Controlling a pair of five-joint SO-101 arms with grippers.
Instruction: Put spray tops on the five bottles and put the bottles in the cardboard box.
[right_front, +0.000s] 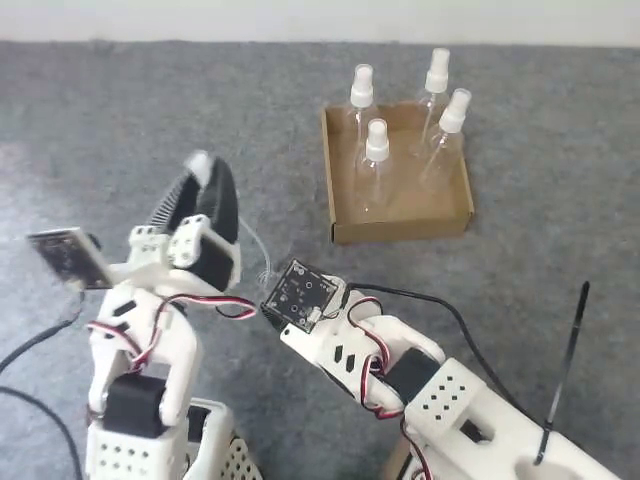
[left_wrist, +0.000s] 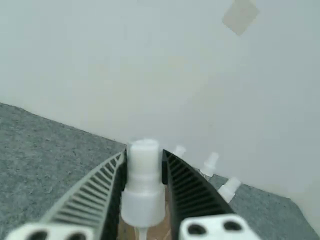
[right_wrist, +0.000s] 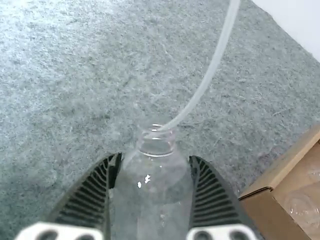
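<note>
My left gripper (left_wrist: 144, 154) is clamped on a spray top (left_wrist: 144, 186), a white plastic piece with a smooth round cap above a wider collar. It sits upright between my black ribbed fingers (left_wrist: 95, 196), with its cap poking out past their tips. A thin, clear, slightly curved tube (right_wrist: 206, 82) hangs down from it. My right gripper (right_wrist: 155, 160) is closed around a clear plastic bottle (right_wrist: 152, 192), round-shouldered and glossy, with a short threaded neck and an open mouth. The bottle's body is pinched between both fingers and its neck pokes out past the fingertips. The end of the tube reaches that open mouth. All this is above a grey, fuzzy carpet (right_front: 120, 110), just in front of the near left corner of the cardboard box (right_front: 400, 228), which is a shallow, square tray of brown board. Four bottles (right_front: 377, 165) stand inside the box, clear like mine and already wearing white spray tops.
</note>
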